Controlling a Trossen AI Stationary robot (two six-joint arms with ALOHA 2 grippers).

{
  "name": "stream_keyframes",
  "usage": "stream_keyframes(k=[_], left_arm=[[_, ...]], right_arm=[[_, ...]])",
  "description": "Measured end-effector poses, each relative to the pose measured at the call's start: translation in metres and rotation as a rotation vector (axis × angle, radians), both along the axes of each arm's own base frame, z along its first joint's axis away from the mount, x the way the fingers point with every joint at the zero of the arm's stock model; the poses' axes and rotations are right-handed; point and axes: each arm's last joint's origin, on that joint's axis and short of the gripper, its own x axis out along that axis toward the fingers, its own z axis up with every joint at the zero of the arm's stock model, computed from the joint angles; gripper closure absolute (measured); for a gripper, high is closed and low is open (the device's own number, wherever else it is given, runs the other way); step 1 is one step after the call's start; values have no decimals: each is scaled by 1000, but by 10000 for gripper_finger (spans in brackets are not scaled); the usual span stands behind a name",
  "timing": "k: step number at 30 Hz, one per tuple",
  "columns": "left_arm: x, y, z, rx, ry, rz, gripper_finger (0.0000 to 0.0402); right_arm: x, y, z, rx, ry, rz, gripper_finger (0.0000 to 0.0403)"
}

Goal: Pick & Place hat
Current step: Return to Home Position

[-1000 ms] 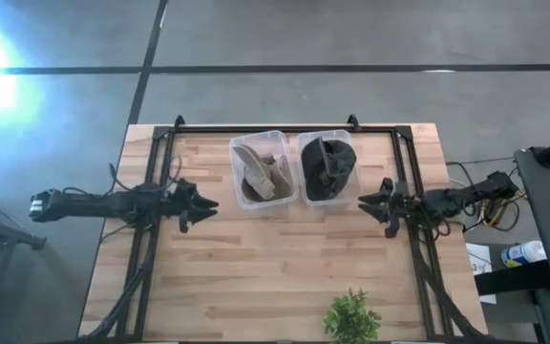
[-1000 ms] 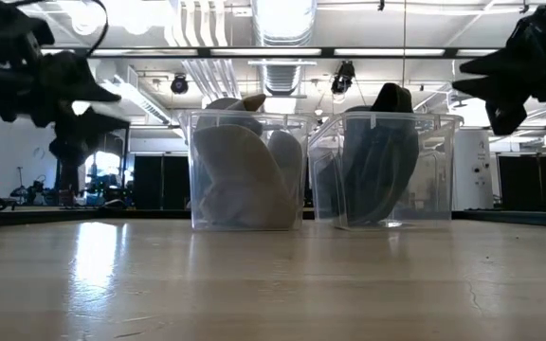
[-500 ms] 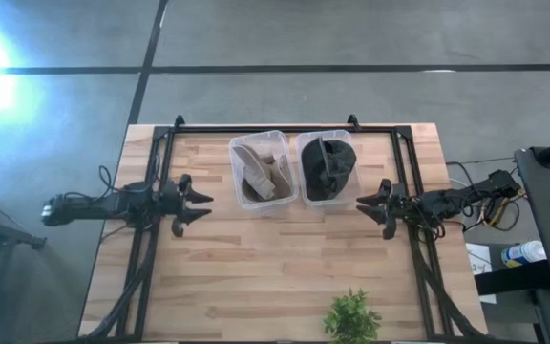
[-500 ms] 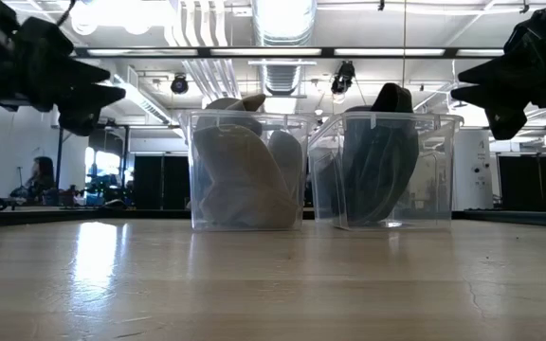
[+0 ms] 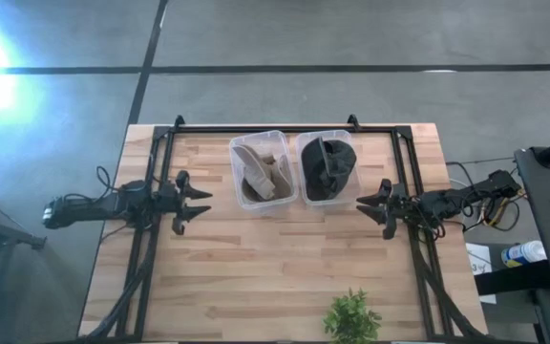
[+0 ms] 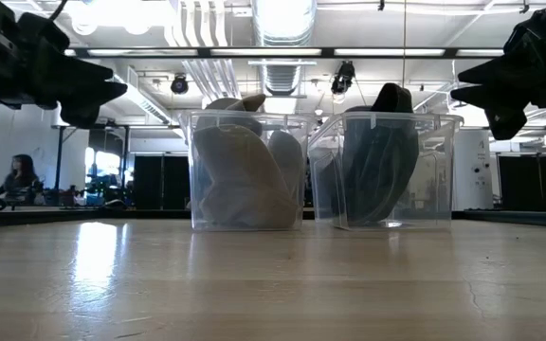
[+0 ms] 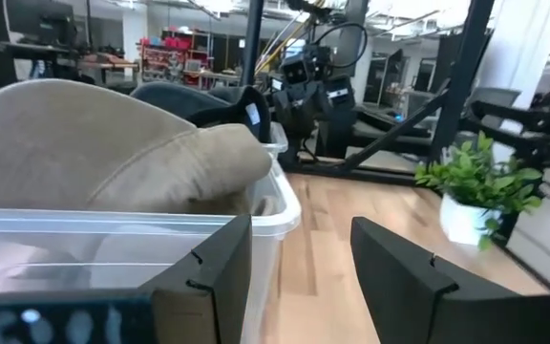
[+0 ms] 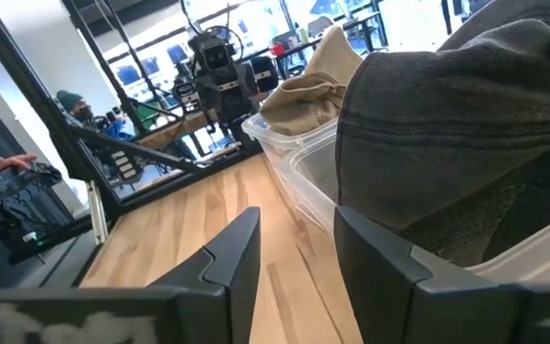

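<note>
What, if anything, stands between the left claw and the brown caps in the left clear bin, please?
Only the left bin's own clear wall. The left claw hangs open beside that bin, and the brown caps lie inside it. Nothing else visible lies between them.

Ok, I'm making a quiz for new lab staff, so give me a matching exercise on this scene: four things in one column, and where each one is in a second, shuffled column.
Things:
1. tan fabric caps
2. dark grey fabric caps
3. small green potted plant
4. left gripper

Places:
A. at the wooden table edge, far from both bins
B. in the right transparent plastic bin
C. hovering above the table, open and empty
D. in the left transparent plastic bin

Pairs: 1-D, 2-B, 3-A, 4-C
</note>
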Motion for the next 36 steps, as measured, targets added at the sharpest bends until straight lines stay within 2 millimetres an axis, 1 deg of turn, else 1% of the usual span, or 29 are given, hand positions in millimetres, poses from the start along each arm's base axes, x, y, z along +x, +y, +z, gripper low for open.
stream_keyframes(k=[10, 24, 26, 28, 30, 31, 33, 36], left_arm=[[0, -1, 0, -46, -8, -15, 227], [1, -1, 0, -46, 1, -15, 227], [1, -1, 0, -46, 1, -15, 227], [1, -1, 0, -46, 1, -15, 228], [1, -1, 0, -46, 1, -14, 227], [1, -1, 0, -46, 1, -14, 227], [1, -1, 0, -46, 1, -15, 227], [1, -1, 0, -46, 1, -15, 227]], right_arm=[[0, 0, 0, 0, 0, 0, 280], [0, 0, 0, 0, 0, 0, 271], [0, 0, 0, -30, 7, 3, 273], [-1, -2, 3, -79, 2, -10, 276], [-1, -5, 7, -31, -42, -27, 278], [-1, -6, 9, -16, -64, -14, 280], [-2, -7, 11, -33, -92, 68, 281], [-3, -6, 13, -143, -122, 245, 282]])
